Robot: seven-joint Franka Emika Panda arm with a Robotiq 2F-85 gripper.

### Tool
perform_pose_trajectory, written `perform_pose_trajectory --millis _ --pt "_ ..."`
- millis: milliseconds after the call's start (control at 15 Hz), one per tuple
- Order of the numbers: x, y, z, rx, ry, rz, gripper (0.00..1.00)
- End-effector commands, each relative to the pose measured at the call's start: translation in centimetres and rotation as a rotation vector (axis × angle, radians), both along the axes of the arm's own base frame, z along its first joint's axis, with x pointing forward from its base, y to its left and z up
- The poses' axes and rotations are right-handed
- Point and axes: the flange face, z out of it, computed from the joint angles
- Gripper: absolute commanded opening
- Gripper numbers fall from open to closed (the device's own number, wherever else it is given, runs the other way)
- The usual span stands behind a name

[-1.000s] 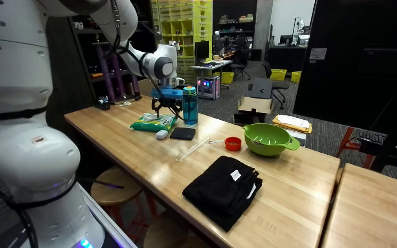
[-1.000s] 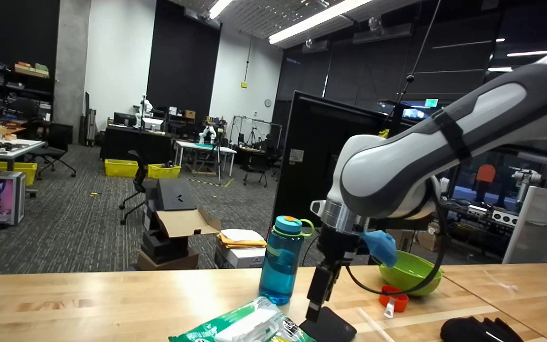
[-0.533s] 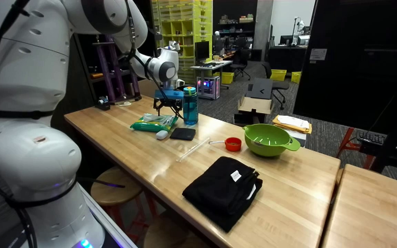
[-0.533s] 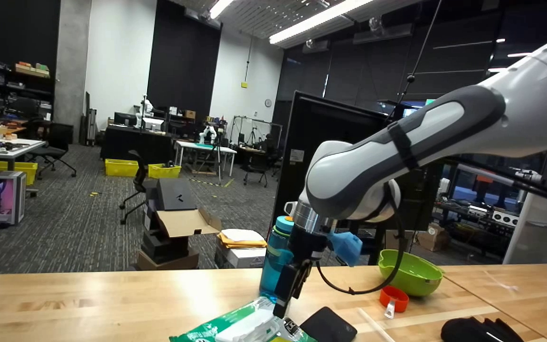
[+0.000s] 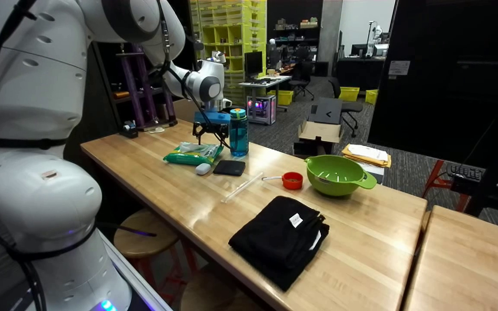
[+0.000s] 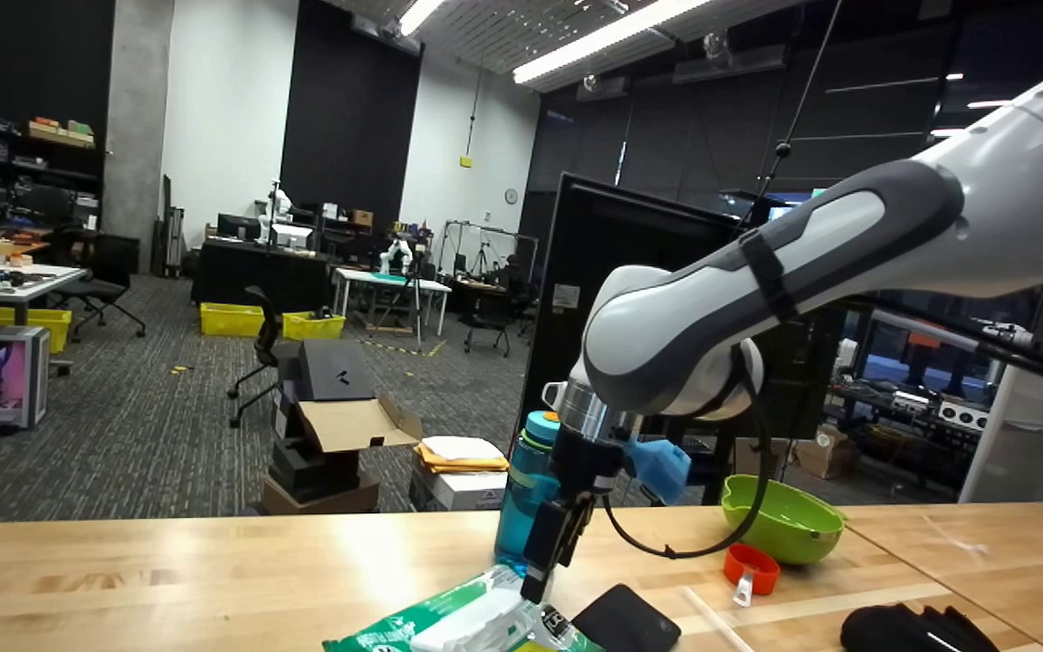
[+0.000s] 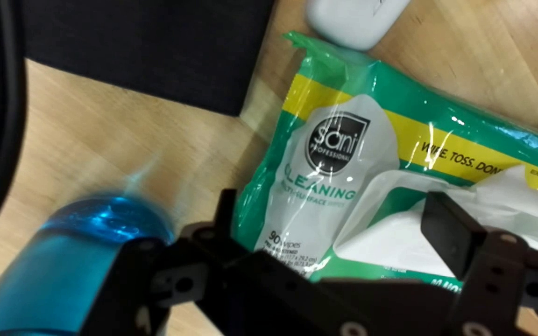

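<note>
My gripper (image 7: 339, 221) is open and empty above a green, yellow and grey wipes pack (image 7: 325, 186). In the wrist view one finger is over the pack's left edge and the other over its white opening, beside a white wipe (image 7: 509, 186) that sticks up. The gripper (image 5: 210, 140) and pack (image 5: 186, 157) also show in an exterior view. In an exterior view the gripper (image 6: 544, 561) stands in front of a blue bottle (image 6: 526, 489), over the pack (image 6: 435, 620). The bottle (image 7: 59, 280) is close on the gripper's left in the wrist view. I cannot tell whether a fingertip touches the pack.
A black flat square item (image 5: 229, 167) and a small white case (image 5: 203, 169) lie beside the pack. Along the wooden table are a clear tube (image 5: 242, 187), a red measuring cup (image 5: 292, 180), a green colander (image 5: 335, 175) and a folded black cloth (image 5: 279, 242).
Since one second ago the gripper has moved from over the black flat item to over the wipes pack, in front of the bottle. Over the last half second it is nearly still.
</note>
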Motion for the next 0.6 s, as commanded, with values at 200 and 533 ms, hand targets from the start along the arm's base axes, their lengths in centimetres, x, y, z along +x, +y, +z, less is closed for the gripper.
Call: perform_pose_trajectory --millis 200,533 --pt "-0.3 0.9 -0.1 0.007 0.0 0.003 1.0" --pt "-1.1 3.5 -0.4 0.014 0.004 0.022 1.0"
